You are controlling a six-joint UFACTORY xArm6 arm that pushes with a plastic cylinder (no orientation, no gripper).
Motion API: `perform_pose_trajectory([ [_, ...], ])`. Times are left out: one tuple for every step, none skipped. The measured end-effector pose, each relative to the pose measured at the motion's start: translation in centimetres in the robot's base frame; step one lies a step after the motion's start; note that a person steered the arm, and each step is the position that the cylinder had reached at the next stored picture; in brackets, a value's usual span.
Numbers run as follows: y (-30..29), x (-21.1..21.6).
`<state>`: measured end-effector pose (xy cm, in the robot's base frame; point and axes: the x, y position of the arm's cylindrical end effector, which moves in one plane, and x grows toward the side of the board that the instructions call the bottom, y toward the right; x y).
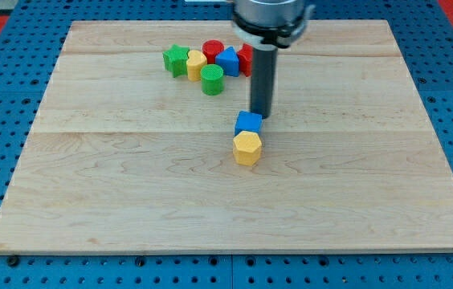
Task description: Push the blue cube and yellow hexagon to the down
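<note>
The blue cube (249,123) sits near the middle of the wooden board (130,185). The yellow hexagon (246,148) touches it just below. My tip (260,116) stands right at the blue cube's upper right edge, touching or almost touching it. The dark rod rises from there to the arm's head at the view's top.
A cluster of blocks lies at the upper middle: a green star (177,59), a yellow block (197,65), a green cylinder (212,79), a red cylinder (213,50), a blue block (228,62) and a red block (245,59) partly behind the rod.
</note>
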<state>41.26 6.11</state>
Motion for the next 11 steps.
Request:
perform_pose_trajectory([
  [0.0, -0.1],
  [-4.8, -2.0],
  [-9.6, -2.2],
  [-11.0, -2.2],
  [-11.1, -2.2],
  [-12.5, -2.2],
  [-16.4, -2.6],
  [-16.8, -2.2],
  [-13.2, -2.0],
  [-8.6, -1.4],
  [-4.2, 0.6],
])
